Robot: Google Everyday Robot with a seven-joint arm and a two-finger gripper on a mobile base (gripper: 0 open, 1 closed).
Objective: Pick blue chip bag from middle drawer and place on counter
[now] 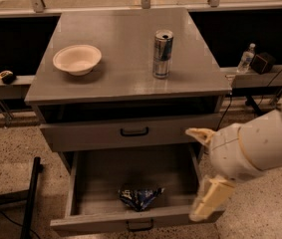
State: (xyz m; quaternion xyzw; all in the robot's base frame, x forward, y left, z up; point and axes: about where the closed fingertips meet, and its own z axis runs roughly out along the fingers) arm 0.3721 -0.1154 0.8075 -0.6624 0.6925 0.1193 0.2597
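Observation:
The blue chip bag (140, 197) lies crumpled on the floor of the open middle drawer (105, 176), near its front wall. My gripper (194, 173) is at the drawer's right side, to the right of the bag and apart from it. Its two cream fingers (209, 199) are spread wide, one above the other, and hold nothing. The counter (120, 34) is the cabinet's grey top, above both drawers.
A cream bowl (77, 59) sits on the counter's left and a silver-and-blue drink can (162, 54) stands right of centre. The drawer above (130, 132) is shut. A water bottle (246, 58) and a black box (262, 62) sit on a ledge at the right. A black post (31, 198) stands at the left.

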